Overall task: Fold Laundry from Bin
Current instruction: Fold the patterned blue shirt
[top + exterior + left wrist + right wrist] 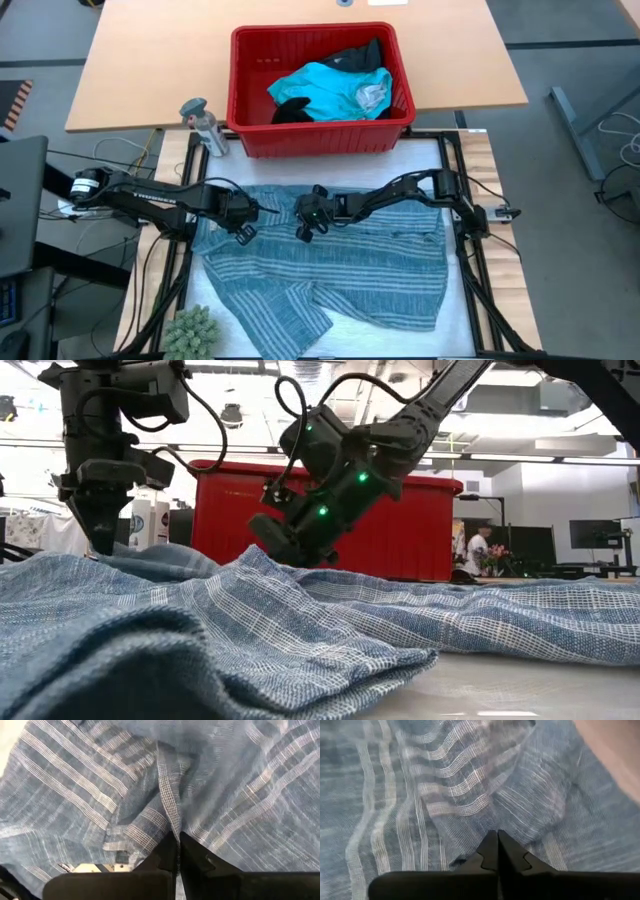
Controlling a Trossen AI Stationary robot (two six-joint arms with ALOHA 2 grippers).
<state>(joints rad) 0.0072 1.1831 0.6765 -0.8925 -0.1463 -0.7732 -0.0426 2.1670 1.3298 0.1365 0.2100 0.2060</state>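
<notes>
A blue-grey striped garment [330, 270] lies spread and wrinkled over the white table top, its near part bunched in folds [200, 650]. My left gripper [243, 233] is shut on it near its far left part. My right gripper [305, 230] is shut on it near the middle of its far edge. Behind them the red bin [320, 135] stands on the wooden table, with a turquoise garment [330, 90] and black garments [355, 55] lying inside. My left gripper pinches a raised ridge of the striped cloth [170, 822] between its two fingers, coming from above and pointing down. The ridge runs along a seam or fold. The rest of the garment lies on the table around it. My right gripper pinches a gather of the striped cloth [492, 822] between its shut fingers, slanting down from the table's right side. Creases run out from the pinch. One layer or several, I cannot tell. The garment rests on the table.
A small grey bottle [203, 125] stands left of the bin. A green spiky plant [192, 330] sits at the table's near left corner. Black frame rails [470, 270] run along the table's sides. A person [470, 550] stands far off in the room.
</notes>
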